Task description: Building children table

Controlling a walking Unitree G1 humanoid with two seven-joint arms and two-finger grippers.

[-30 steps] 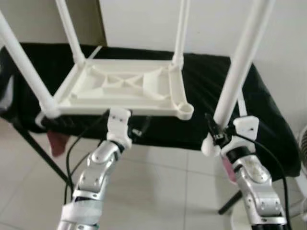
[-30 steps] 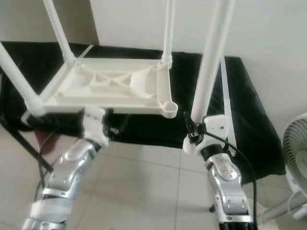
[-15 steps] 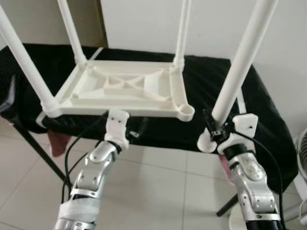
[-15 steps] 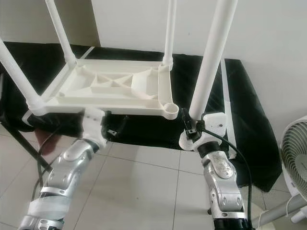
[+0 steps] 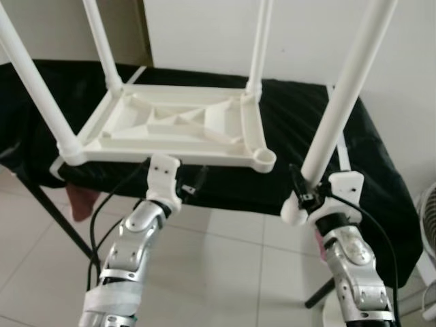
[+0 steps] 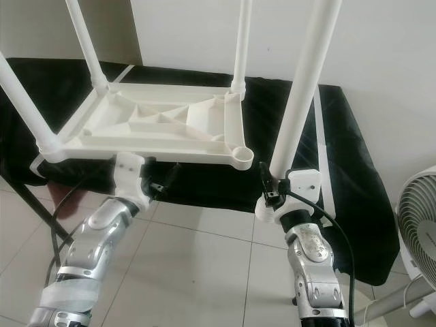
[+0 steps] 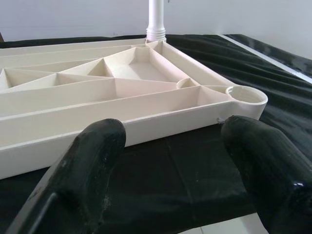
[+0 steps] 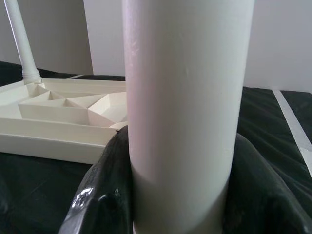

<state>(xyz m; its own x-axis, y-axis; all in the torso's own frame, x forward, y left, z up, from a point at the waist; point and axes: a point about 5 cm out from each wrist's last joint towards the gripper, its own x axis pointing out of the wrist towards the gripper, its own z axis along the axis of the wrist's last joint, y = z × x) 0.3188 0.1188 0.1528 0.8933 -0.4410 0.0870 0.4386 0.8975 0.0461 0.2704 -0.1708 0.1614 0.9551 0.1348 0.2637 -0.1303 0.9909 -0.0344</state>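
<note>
— Where is our loose white plastic table leg (image 6: pixel 300 102)?

— Clamped near its foot in our right gripper (image 6: pixel 272 193), near upright, leaning slightly. The empty round corner socket (image 6: pixel 240 157) of the upturned white ribbed tabletop (image 5: pixel 180 122) on the black-draped worktop (image 5: pixel 300 122) sits just left of it.

— And our left gripper (image 7: pixel 170 161)?

— Jaws wide, empty, facing the tabletop's near edge.

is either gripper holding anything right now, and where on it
The right gripper clamps the loose white table leg near its lower end. The left gripper is open, holding nothing, just before the tabletop's near edge.
</note>
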